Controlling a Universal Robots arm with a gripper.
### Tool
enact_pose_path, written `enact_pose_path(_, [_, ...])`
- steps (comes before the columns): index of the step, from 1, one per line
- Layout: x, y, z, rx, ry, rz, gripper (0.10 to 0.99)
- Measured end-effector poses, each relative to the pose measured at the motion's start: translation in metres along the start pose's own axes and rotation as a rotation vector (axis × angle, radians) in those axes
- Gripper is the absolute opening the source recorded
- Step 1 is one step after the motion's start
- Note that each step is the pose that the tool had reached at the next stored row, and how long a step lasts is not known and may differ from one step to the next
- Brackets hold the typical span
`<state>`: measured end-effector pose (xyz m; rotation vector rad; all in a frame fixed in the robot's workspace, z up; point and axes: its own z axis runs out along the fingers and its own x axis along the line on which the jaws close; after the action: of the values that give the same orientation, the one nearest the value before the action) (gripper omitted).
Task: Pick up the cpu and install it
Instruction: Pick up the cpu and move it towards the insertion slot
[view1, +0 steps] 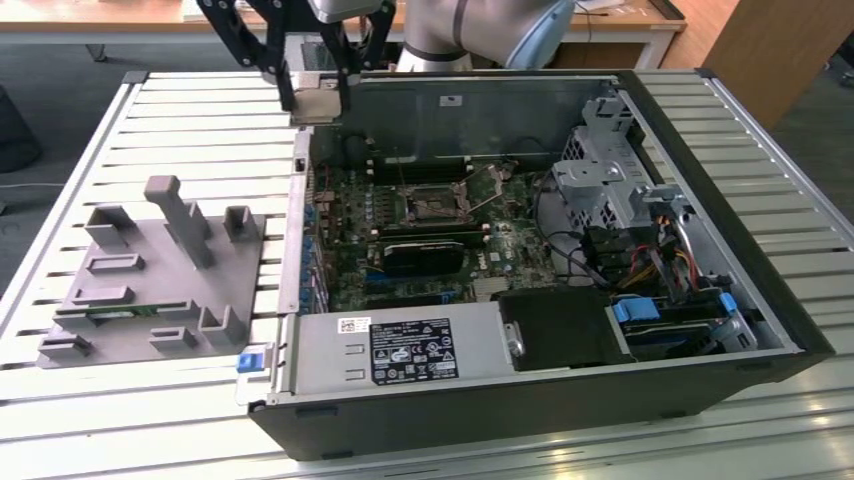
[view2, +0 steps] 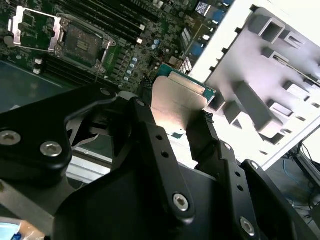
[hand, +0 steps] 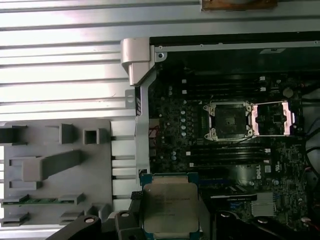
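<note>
**First wrist view: the cpu (hand: 170, 207) clamped in the end effector (hand: 170, 226) near the case wall**

The end effector was held wide open on the cpu. Its two black fingers (view2: 150, 140) pressed on opposite edges of the chip and left the silvery lid bare between them. The chip hung above the computer case (view1: 534, 400), close to the side wall that faced the grey holder tray (view1: 147, 270). It was well apart from the open socket (hand: 227, 120) further in on the board. The socket's metal load plate (hand: 272, 119) stood swung back, so the seat looked bare.

By its look the cpu was light, thin and stiff, with a smooth metal top that would give little friction. The edges were the right place to hold it, because the underside probably carried fine contacts that should not be touched. The green rim was narrow, so a small tilt could let the chip slip or sit crooked. Whether the fingers gripped squarely at mid-edge was hard to say, since they hid part of the chip in both wrist views.

The space straight above the board was open. Around the socket stood the memory slots (hand: 230, 150) and a black block (view1: 427, 255). The drive cage (view1: 601, 180) and its cables were toward the exterior view's right. The nearest edges were the case rim and the tray's upright posts (view1: 180, 215). The slatted worktop (view1: 200, 130) carried both case and tray.
</note>
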<state>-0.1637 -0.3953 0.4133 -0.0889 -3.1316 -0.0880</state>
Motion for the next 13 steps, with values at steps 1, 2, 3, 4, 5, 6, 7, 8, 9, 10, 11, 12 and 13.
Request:
enact_pose_path(1, [-0.0022, 0.0020, 0.0002, 0.000, 0.0001, 0.000, 0.525])
enact_pose_path(2, [-0.0042, 0.0041, 0.0004, 0.000, 0.0001, 0.000, 0.525])
enact_pose_path(3, [-0.0065, 0.0065, 0.0006, 0.000, 0.0001, 0.000, 0.525])
enact_pose_path(4, [-0.0086, 0.0087, 0.0009, 0.000, 0.0000, 0.000, 0.525])
enact_pose_path(5, [-0.0110, 0.0109, 0.0011, 0.000, 0.0001, 0.000, 0.525])
enact_pose_path(6, [-0.0138, 0.0130, 0.0014, 0.000, 0.0001, 0.000, 0.525])
enact_pose_path(7, [-0.0170, 0.0151, 0.0017, 0.000, 0.0001, 0.000, 0.525])
enact_pose_path(8, [-0.0204, 0.0172, 0.0020, 0.000, 0.0001, 0.000, 0.525])
enact_pose_path(9, [-0.0238, 0.0193, 0.0023, 0.000, 0.0000, 0.000, 0.525])
enact_pose_path(10, [-0.0272, 0.0213, 0.0025, 0.000, 0.0001, 0.000, 0.525])
enact_pose_path(11, [-0.0310, 0.0235, 0.0028, 0.000, 0.0001, 0.000, 0.525])
enact_pose_path(12, [-0.0346, 0.0255, 0.0032, 0.000, 0.0000, 0.000, 0.525])
enact_pose_path(13, [-0.0383, 0.0275, 0.0034, 0.000, 0.0001, 0.000, 0.525])
